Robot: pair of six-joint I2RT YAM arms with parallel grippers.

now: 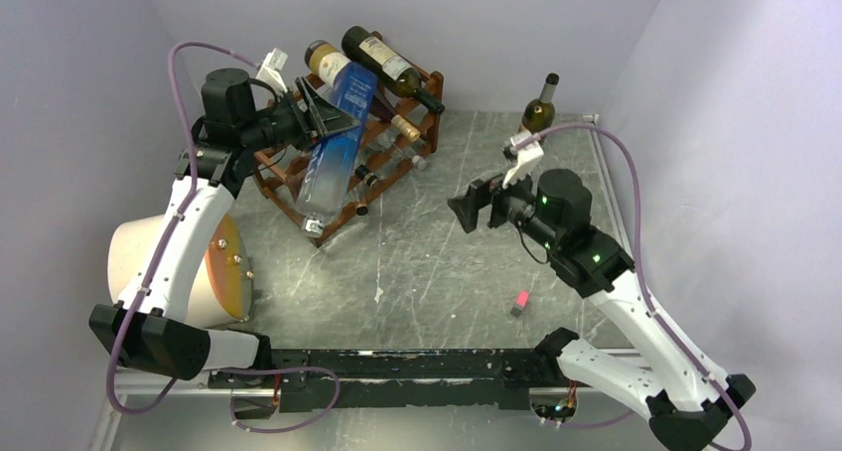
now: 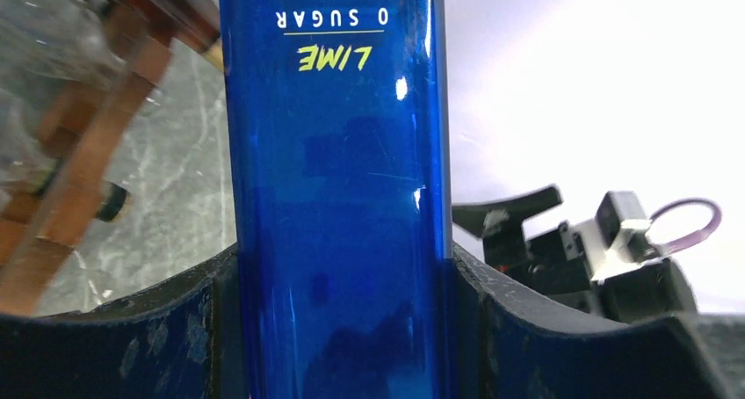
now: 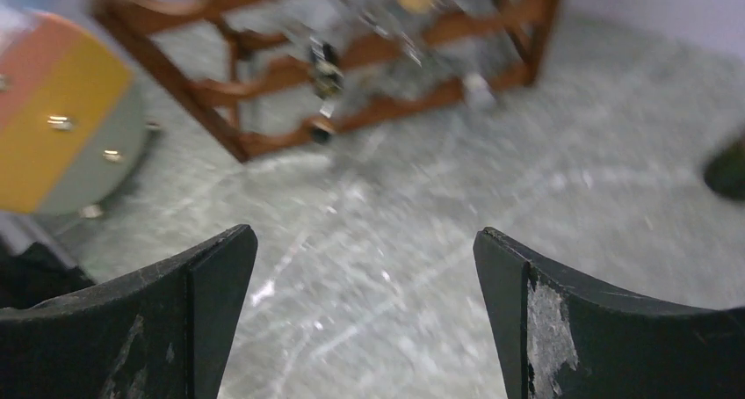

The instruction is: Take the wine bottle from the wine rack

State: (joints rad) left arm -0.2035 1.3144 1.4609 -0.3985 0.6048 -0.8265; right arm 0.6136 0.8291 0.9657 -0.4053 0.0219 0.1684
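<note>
Near edge: both arm bases sit on a black mounting bar [image 1: 397,367] along the front of the grey, scratched table [image 1: 437,272].
Small item: a little pink-red block [image 1: 519,302] lies alone on the table, just in front of your right arm.
Left side: a cream drum with an orange and yellow round face [image 1: 179,267] lies on its side right by your left arm's lower link, so room is tight there.
Right pincer [image 1: 465,211]: apart and holding nothing. It hangs over bare table at mid-depth and points toward the rack, with free space on every side.
Left pincer [image 1: 323,121]: clamped on the tall blue glass bottle [image 1: 338,153]. The wrist view shows its dark fingers [image 2: 132,337] pressing both sides of the blue body.
Task bottle: it is tilted, with the base up and far and the clear neck down and near. It crosses the front of the reddish-brown wooden wine rack [image 1: 281,181]. You cannot tell whether it touches the rails.
Rack: it stands at the far left, set at an angle, with open table to its right.
Rack top: a dark green bottle with a white label [image 1: 389,66] and a bottle with a cream label [image 1: 323,59] lie there, just beside the blue bottle's base.
Far right: a dark bottle [image 1: 541,105] stands upright, well apart from the rack.
Room: plain pale walls [image 1: 447,24] close in the table on the left, right and far sides.
</note>
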